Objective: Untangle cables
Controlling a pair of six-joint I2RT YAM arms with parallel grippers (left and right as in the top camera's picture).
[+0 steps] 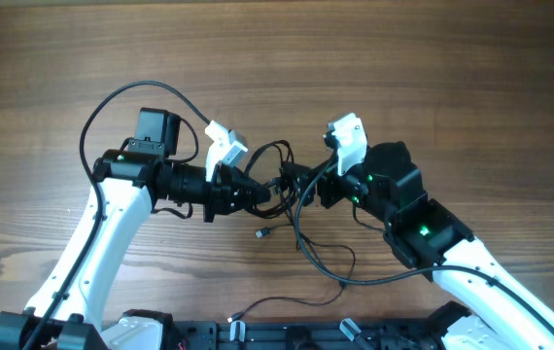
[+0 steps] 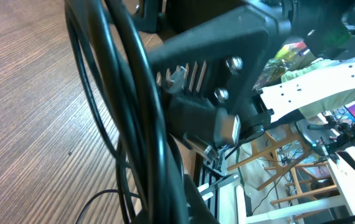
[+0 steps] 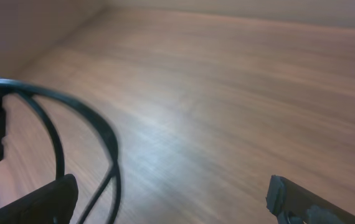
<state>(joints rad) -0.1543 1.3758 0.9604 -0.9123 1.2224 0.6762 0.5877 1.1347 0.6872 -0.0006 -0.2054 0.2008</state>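
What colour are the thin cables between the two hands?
Black; the cables show best in the overhead view.

Both arms wear white shells, left arm and right arm, with chunky black joints and tiny green lights. A thick black cable loops off the left one. Silver screws dot a ribbed black housing. The right fingers are black too.

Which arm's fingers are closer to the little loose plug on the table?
Left. The left fingers sit just beyond the plug; the right fingers are farther, beyond it and off to the right.
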